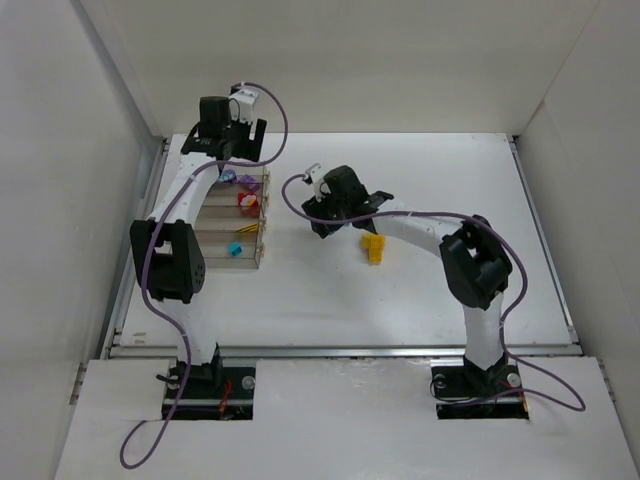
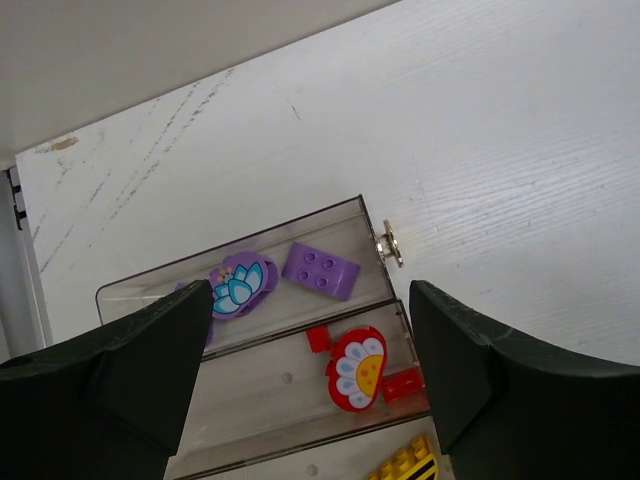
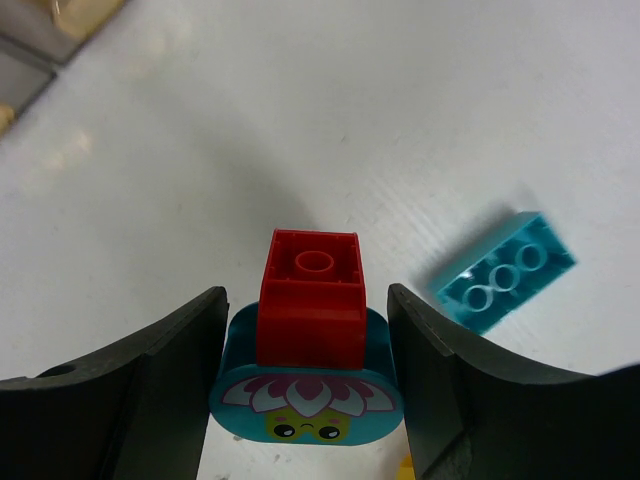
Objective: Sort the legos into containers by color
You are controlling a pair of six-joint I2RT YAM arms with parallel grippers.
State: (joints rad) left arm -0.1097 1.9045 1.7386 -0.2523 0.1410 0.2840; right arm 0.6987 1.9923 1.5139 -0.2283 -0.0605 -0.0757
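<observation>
The containers (image 1: 262, 240) are four clear bins in a row left of centre. In the left wrist view the far bin (image 2: 160, 285) holds a purple lotus piece (image 2: 238, 284) and a purple brick (image 2: 320, 270). The bin beside it holds a red flower piece (image 2: 357, 368) and small red bricks (image 2: 403, 383). My left gripper (image 2: 310, 300) is open and empty above these bins (image 1: 228, 150). My right gripper (image 3: 305, 300) is shut on a cyan flower piece (image 3: 305, 400) with a red brick (image 3: 312, 295) stuck on it. A cyan brick (image 3: 505, 272) lies on the table to its right.
A yellow lego (image 1: 374, 247) lies on the table just right of my right gripper (image 1: 335, 215). The nearer bins hold a yellow piece (image 1: 247, 228) and a cyan piece (image 1: 235, 248). White walls enclose the table at left, back and right.
</observation>
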